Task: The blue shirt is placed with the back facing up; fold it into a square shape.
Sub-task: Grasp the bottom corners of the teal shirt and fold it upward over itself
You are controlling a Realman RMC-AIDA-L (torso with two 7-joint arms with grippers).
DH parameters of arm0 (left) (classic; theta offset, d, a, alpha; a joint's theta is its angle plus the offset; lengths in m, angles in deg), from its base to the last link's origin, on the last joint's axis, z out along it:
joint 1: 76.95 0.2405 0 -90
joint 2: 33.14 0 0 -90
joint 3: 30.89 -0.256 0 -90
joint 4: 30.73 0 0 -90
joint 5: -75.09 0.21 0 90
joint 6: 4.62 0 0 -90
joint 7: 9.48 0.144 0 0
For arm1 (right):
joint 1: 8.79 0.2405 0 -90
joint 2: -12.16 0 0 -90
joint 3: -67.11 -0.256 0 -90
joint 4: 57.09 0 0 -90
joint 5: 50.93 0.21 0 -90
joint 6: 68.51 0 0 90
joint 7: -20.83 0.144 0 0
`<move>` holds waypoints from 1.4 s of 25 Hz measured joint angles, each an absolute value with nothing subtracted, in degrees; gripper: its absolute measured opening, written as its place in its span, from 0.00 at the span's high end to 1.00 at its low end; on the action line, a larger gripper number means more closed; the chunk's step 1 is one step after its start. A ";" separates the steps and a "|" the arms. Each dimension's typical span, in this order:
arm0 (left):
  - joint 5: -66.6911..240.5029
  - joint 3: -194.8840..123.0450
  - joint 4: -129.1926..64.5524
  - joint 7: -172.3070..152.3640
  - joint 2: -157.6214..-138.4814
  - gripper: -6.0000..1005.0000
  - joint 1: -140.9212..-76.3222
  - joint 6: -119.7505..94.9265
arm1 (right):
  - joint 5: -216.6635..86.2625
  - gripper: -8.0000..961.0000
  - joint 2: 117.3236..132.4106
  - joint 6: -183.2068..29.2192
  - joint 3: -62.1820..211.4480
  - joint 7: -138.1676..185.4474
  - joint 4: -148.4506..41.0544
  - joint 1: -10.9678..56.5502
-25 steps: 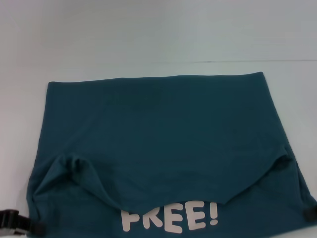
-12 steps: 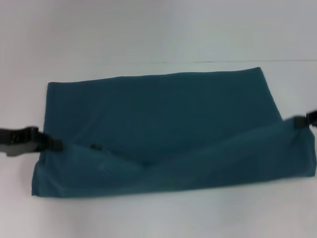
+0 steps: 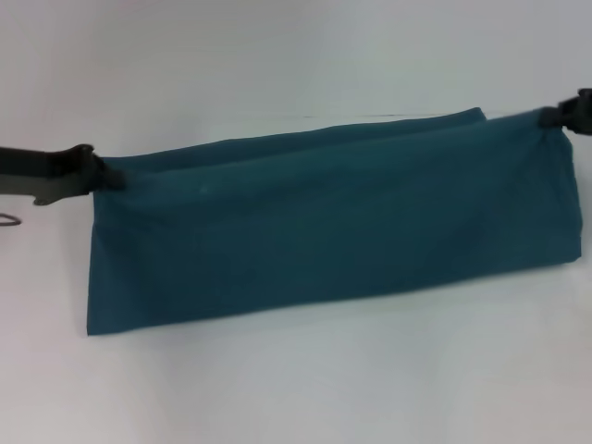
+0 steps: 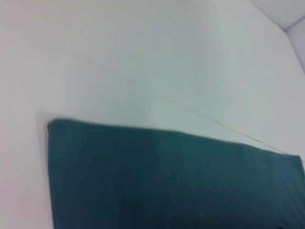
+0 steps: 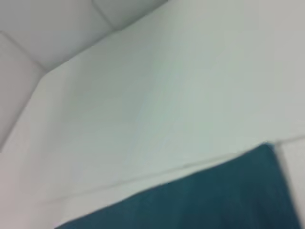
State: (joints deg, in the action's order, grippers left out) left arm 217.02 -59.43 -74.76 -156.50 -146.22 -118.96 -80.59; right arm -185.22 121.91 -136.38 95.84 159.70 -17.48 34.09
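Note:
The blue shirt (image 3: 333, 222) lies folded into a long teal band across the white table (image 3: 296, 388), plain side up. My left gripper (image 3: 100, 173) is shut on its far left corner. At the far right corner my right gripper (image 3: 552, 118) is shut on the cloth. The top layer reaches almost to the shirt's far edge. A flat teal stretch of the blue shirt (image 4: 171, 186) fills the lower part of the left wrist view. One corner of the blue shirt (image 5: 224, 195) shows in the right wrist view. Neither wrist view shows fingers.
White table (image 4: 143, 57) surface surrounds the cloth on all sides. A thin seam line (image 3: 388, 115) runs across the table just beyond the shirt. The table's back wall (image 5: 71, 24) appears in the right wrist view.
Both grippers have carried the near edge of the shirt away from me, over the cloth, to its far edge. The white lettering has been folded under and no longer shows.

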 joint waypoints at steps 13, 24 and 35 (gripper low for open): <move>217.17 -67.09 -69.13 -158.31 -148.57 0.97 -121.96 -60.16 | -185.43 0.84 125.00 -107.29 108.15 159.91 -27.24 40.71; 217.17 -67.10 -68.81 -159.32 -148.73 0.97 -123.11 -55.96 | -185.57 0.83 124.26 -104.56 109.50 160.50 -29.73 43.88; 217.49 -67.10 -67.14 -159.05 -148.65 0.91 -123.45 -53.79 | -185.71 0.81 123.95 -102.89 111.83 160.66 -31.62 45.44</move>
